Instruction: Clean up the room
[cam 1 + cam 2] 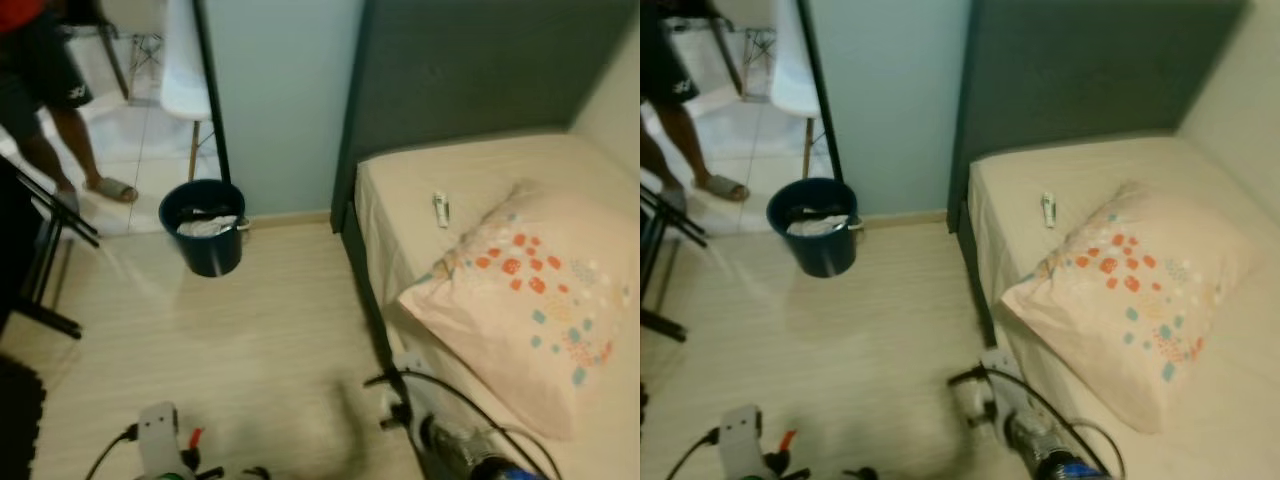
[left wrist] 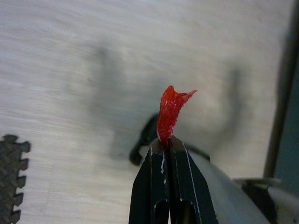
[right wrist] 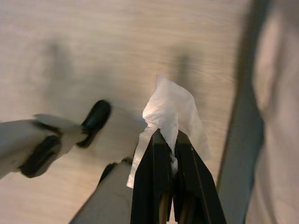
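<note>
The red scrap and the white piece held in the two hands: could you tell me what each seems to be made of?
The red scrap in the left hand looks like thin plastic film: glossy, translucent, crinkled. The white piece in the right hand looks like tissue or soft paper: matte, with soft crumpled folds, though thin plastic cannot be ruled out.

silver-grey arms, black cables looping off right arm (image 1: pixel 455 440); left arm (image 1: pixel 160 440) white-grey block with black cable, small red scrap in its gripper. each gripper: two long, narrow black fingers (image 2: pixel 163 186), glossy.
</note>
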